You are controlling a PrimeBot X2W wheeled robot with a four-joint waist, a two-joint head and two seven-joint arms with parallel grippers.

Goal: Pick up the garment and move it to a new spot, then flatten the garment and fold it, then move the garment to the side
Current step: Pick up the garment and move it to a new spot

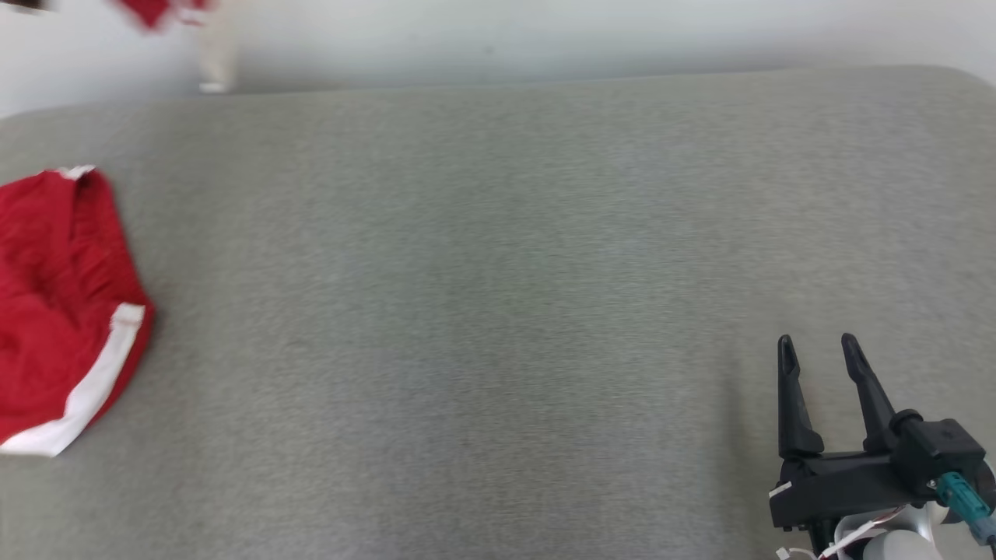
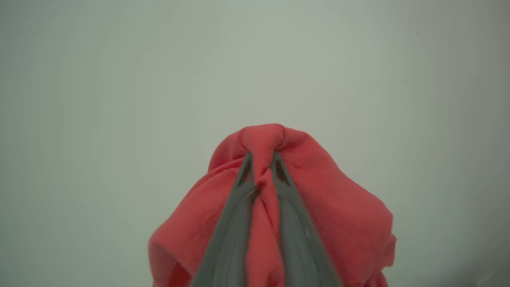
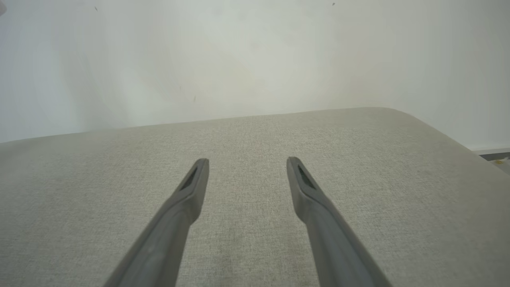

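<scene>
The left gripper (image 2: 262,157) is pinching the red garment (image 2: 338,207) for carrying, the right gripper (image 1: 816,342) is hanging wide, and lowering onto open surface (image 1: 498,311) is probably coming next.

A pale grey, fabric-covered surface (image 1: 498,272) spread across the head view, its far edge at twelve o'clock meeting a white wall (image 1: 545,35) and its corner at two o'clock rounded. At nine o'clock a red garment (image 1: 54,311) with white trim lay rumpled on it, cut off by the picture's edge.
</scene>
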